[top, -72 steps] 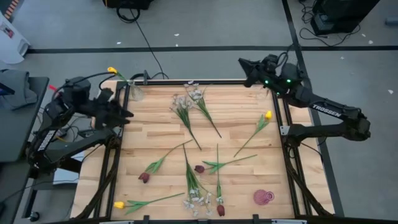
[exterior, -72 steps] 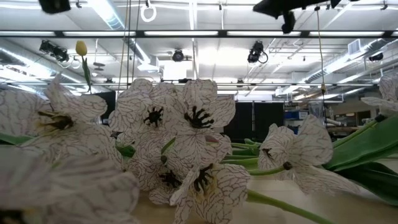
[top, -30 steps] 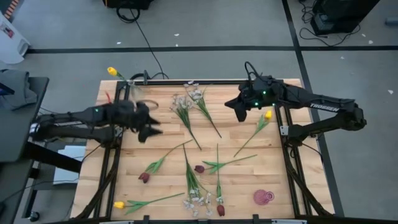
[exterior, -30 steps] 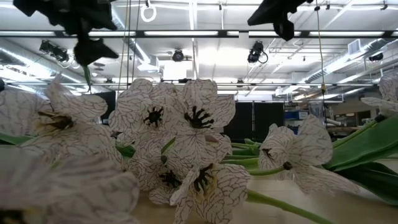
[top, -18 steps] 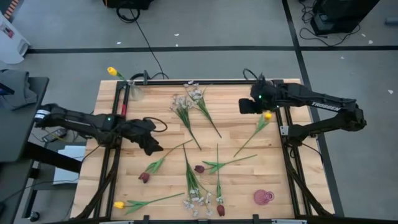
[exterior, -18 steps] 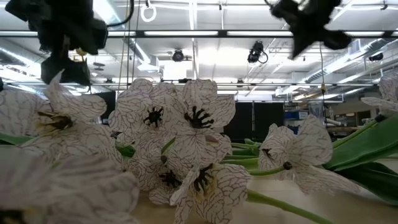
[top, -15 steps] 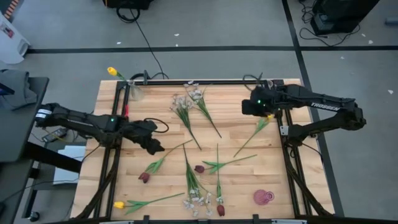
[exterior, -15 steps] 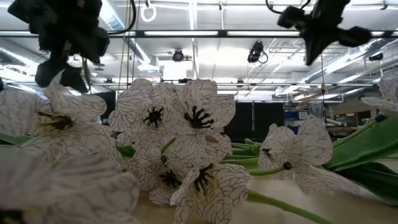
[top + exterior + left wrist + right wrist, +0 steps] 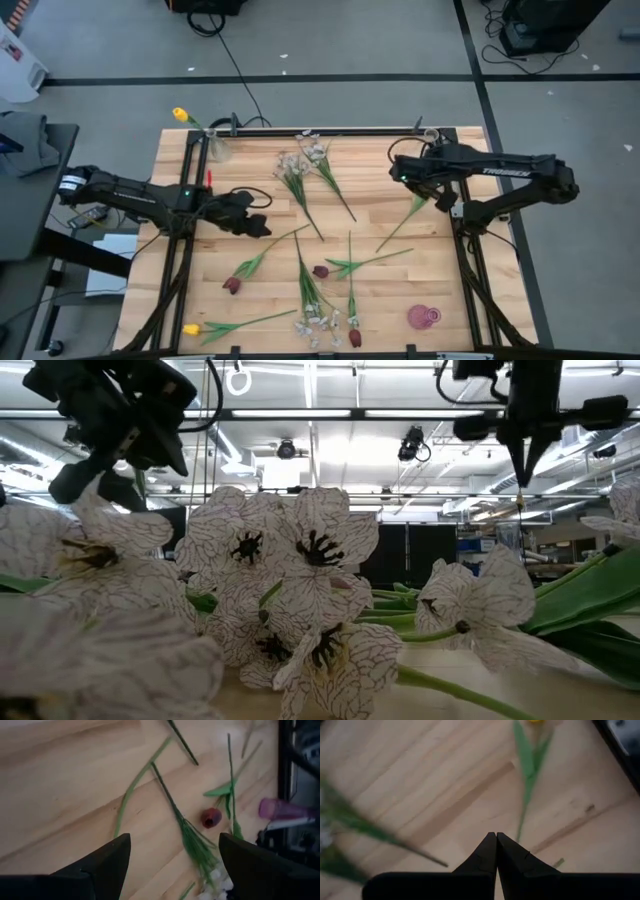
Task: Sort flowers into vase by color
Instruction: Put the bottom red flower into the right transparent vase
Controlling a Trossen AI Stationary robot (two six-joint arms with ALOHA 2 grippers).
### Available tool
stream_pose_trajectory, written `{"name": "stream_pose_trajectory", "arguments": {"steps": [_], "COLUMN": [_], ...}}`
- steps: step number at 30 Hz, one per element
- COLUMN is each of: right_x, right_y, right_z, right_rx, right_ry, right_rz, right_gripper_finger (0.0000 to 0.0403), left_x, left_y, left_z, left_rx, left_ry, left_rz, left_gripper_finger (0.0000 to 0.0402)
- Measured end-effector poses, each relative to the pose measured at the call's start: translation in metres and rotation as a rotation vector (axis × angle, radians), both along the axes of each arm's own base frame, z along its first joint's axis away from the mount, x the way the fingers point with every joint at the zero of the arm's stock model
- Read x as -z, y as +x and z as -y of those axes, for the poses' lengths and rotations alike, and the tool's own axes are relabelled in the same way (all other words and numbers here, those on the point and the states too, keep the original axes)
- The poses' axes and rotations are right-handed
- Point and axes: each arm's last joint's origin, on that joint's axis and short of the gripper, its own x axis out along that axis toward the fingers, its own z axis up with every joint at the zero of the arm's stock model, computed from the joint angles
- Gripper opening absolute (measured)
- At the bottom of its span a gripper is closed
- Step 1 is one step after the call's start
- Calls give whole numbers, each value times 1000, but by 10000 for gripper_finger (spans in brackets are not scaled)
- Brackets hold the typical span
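Note:
My left gripper (image 9: 258, 227) (image 9: 170, 860) is open above the table's left middle, over the free stem end of a dark red tulip (image 9: 231, 285) that lies flat. My right gripper (image 9: 412, 190) (image 9: 496, 839) is shut and points down above the stem (image 9: 526, 787) of a yellow tulip lying by the right edge; the arm hides its head in the high view. Another yellow tulip (image 9: 180, 114) stands in a clear vase (image 9: 217, 149) at the far left corner. Two whitish sprays (image 9: 297, 166) lie far middle. A pink vase (image 9: 424, 317) stands upright near right.
More flowers lie along the near side: a yellow tulip (image 9: 190, 328), two dark red tulips (image 9: 320, 271) (image 9: 354, 338) and a whitish spray (image 9: 318, 322) that fills the low view (image 9: 280, 590). Black frame rails (image 9: 178, 260) run along the table's left and right edges.
My left gripper has moved toward the table's near right and come down over the red tulip's stem. My right gripper has come down toward the near side and tipped from slanting to pointing straight down over the yellow tulip. No flower has moved.

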Motion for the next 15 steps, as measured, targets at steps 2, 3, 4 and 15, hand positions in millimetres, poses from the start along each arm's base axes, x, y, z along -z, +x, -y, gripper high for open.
{"name": "stream_pose_trajectory", "arguments": {"steps": [2,3,4,15], "right_x": [11,17,22,32], "right_y": [3,4,5,36], "right_z": [-2,-4,-6,-37], "right_rx": [22,28,27,-231], "right_ry": [63,95,119,141], "right_rz": [-33,-53,-74,133], "right_gripper_finger": [21,20,20,20], "left_x": [0,0,0,-4], "left_y": [0,0,1,4], "left_z": [-2,-3,-4,-11], "left_rx": [-52,-82,-107,66], "left_ry": [-58,-94,-117,-57], "left_rz": [-3,-8,-11,55], "left_gripper_finger": [308,308,308,308]}}
